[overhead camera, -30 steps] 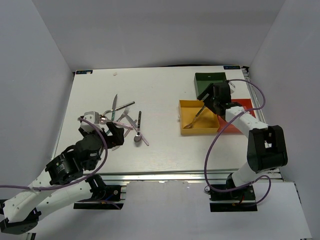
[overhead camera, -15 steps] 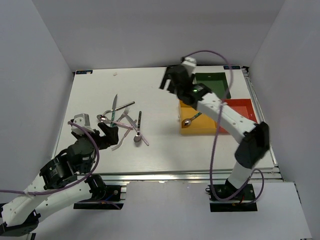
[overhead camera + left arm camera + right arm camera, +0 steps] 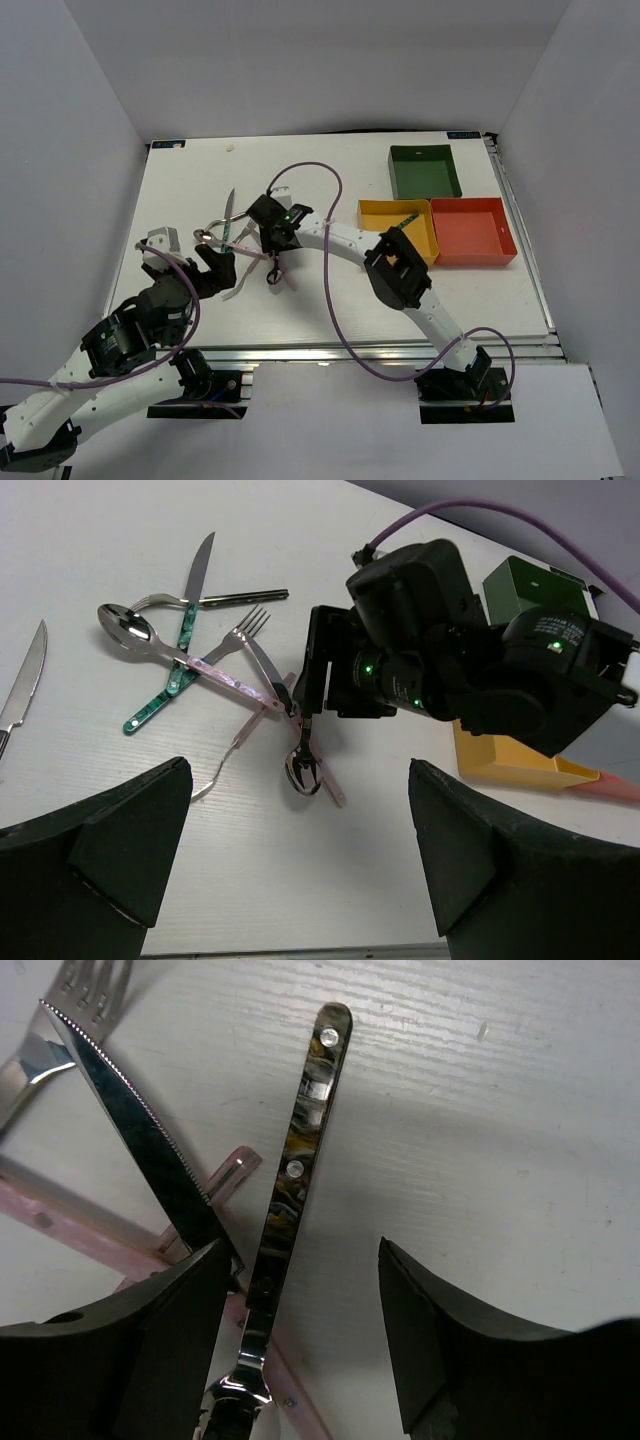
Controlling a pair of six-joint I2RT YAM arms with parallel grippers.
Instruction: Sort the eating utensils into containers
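Observation:
Several eating utensils lie crossed in a pile (image 3: 245,240) left of the table's middle: a teal-handled knife (image 3: 185,630), a pink-handled spoon (image 3: 130,630), a pink-handled fork (image 3: 235,645) and a black-handled spoon (image 3: 298,1150). My right gripper (image 3: 300,1330) is open, low over the pile, its jaws on either side of the black spoon's handle without touching it; it also shows in the top view (image 3: 272,238). My left gripper (image 3: 295,870) is open and empty, just near-left of the pile (image 3: 212,265). The dark green tray (image 3: 425,172), yellow tray (image 3: 372,212) and red tray (image 3: 472,230) stand at the right.
A teal handle (image 3: 408,218) shows in the yellow tray, partly behind my right arm. A lone knife (image 3: 20,680) lies left of the pile. My right arm (image 3: 340,245) stretches across the table's middle. White walls enclose the table.
My right arm has swung from the trays at the right across to the utensil pile, leaving a spoon in the yellow tray. My left arm has shifted slightly.

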